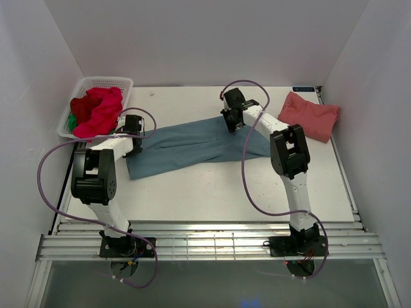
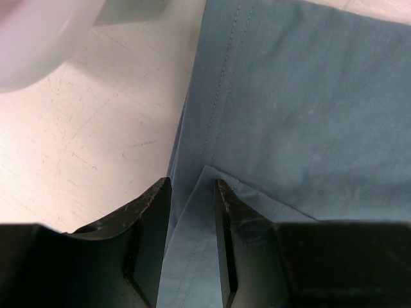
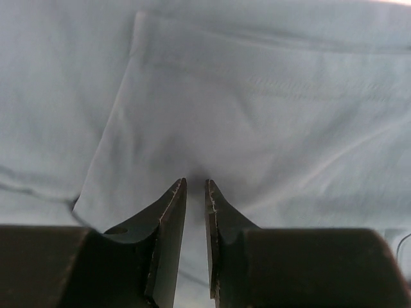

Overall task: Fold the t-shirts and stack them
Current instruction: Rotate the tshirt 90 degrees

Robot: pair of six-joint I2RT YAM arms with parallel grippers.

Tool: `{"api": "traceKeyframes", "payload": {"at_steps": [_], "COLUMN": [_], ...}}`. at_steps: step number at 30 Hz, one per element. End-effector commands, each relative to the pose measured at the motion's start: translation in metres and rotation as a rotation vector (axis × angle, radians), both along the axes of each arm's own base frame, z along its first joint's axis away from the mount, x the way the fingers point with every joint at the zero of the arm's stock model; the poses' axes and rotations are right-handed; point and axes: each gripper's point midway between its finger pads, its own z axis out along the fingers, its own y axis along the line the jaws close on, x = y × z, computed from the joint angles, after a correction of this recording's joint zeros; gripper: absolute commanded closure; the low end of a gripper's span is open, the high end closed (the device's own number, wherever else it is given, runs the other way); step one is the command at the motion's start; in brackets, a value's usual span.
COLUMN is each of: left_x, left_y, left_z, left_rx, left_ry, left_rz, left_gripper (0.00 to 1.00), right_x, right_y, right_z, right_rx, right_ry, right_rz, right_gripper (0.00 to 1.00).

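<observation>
Closest to the lens, right gripper [image 3: 196,181]: black fingers nearly shut, just above the teal-blue t-shirt [image 3: 257,115], nothing pinched between the tips. At left gripper [image 2: 191,183], fingers narrowly apart, astride the folded hem at the shirt's left end; cannot tell whether pinched or merely straddled. From above, same shirt spread long and flat across the middle of table [image 1: 212,192], right end partly hidden under the right arm. Salmon-pink t-shirt [image 1: 311,115] folded at far right, near the teal one's right end. White lattice basket [image 1: 106,80] in the far left corner, heaped with red t-shirts [image 1: 99,109], green cloth [image 1: 72,120] peeking at its near edge, just behind the left gripper. Purple cables [image 1: 48,160] looping off both arms
</observation>
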Motion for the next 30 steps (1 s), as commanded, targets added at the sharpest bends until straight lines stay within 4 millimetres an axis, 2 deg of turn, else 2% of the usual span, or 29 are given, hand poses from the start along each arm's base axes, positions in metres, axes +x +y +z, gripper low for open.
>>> {"api": "traceKeyframes", "payload": {"at_steps": [1, 5, 10, 18, 21, 22, 26, 30], "left_x": [0.004, 0.001, 0.001, 0.0, -0.002, -0.002, -0.003, -0.004], "left_y": [-0.005, -0.009, -0.012, -0.01, -0.009, -0.009, -0.006, -0.001], "left_z": [0.018, 0.012, 0.011, 0.008, 0.005, 0.003, 0.001, 0.008], "left_rx": [-0.034, -0.057, -0.075, -0.064, -0.055, -0.054, -0.043, -0.014], "left_ry": [-0.065, -0.052, -0.053, -0.041, -0.03, -0.024, -0.013, -0.024], "left_rz": [-0.005, -0.011, -0.017, -0.017, -0.015, -0.016, -0.009, 0.008], "left_gripper": [0.57, 0.57, 0.58, 0.65, 0.7, 0.76, 0.88, 0.99], "right_x": [0.034, 0.045, 0.042, 0.025, 0.022, 0.023, 0.021, 0.02], "right_y": [-0.007, -0.021, -0.033, -0.035, -0.036, -0.036, -0.037, -0.037], "right_z": [0.022, 0.012, -0.004, -0.027, -0.03, -0.028, -0.027, -0.03], "right_rx": [0.003, -0.008, -0.033, -0.031, -0.033, -0.031, -0.036, -0.036], "right_ry": [-0.103, -0.096, -0.069, 0.004, 0.014, 0.011, 0.011, 0.016], "right_rz": [-0.065, -0.107, -0.121, -0.115, -0.113, -0.113, -0.109, -0.107], "right_gripper": [0.76, 0.92, 0.92, 0.92, 0.92, 0.92, 0.92, 0.92]}}
